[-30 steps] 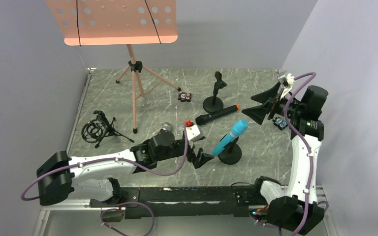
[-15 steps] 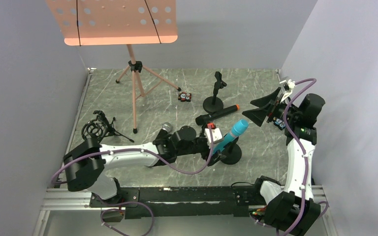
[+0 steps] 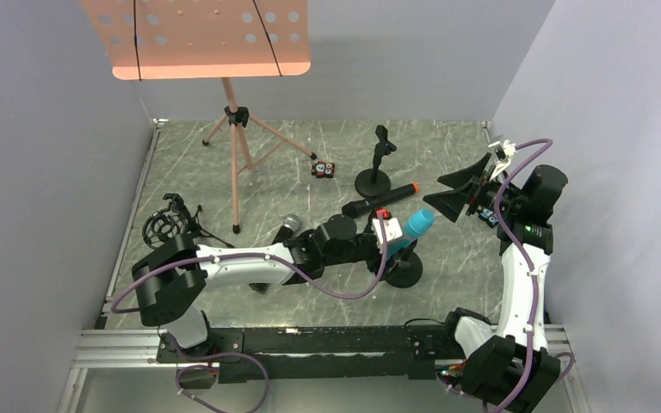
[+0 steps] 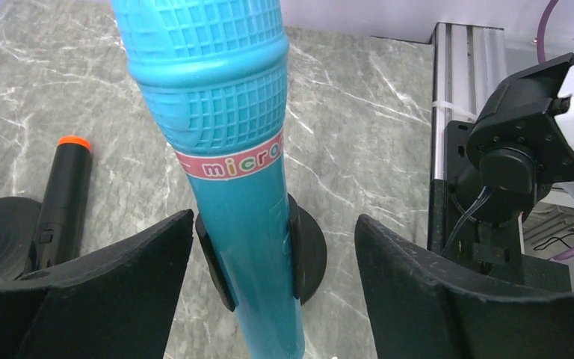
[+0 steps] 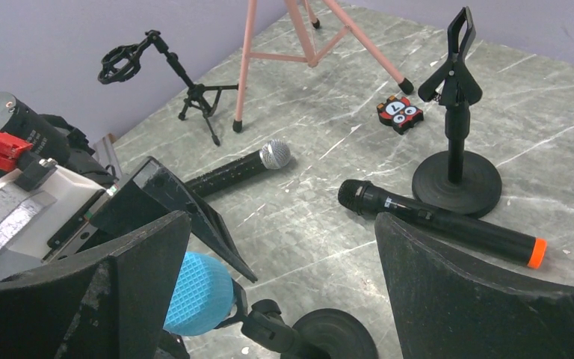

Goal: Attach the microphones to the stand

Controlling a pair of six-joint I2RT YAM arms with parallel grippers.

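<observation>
The bright blue microphone (image 3: pixel 411 231) leans in the black clip (image 4: pixel 211 269) of a round-based stand (image 3: pixel 404 271). My left gripper (image 4: pixel 274 224) is open astride the blue shaft (image 4: pixel 232 149); its left finger sits close to the clip and there is a gap on the right. A black microphone with an orange end (image 3: pixel 379 203) lies by an empty clip stand (image 3: pixel 377 168). The silver-headed microphone (image 5: pixel 239 168) lies on the table, mostly hidden under my left arm in the top view. My right gripper (image 5: pixel 282 224) hangs open and empty above the right side.
A pink music stand (image 3: pixel 234 129) rises at the back left. A black shock mount on a small tripod (image 3: pixel 168 225) stands at the left. A small red and black toy (image 3: pixel 324 169) lies behind the stands. Grey walls close the table on three sides.
My left arm has reached right until its jaws straddle the blue microphone, and they have narrowed slightly. My right gripper sank a little early on, then held still.
</observation>
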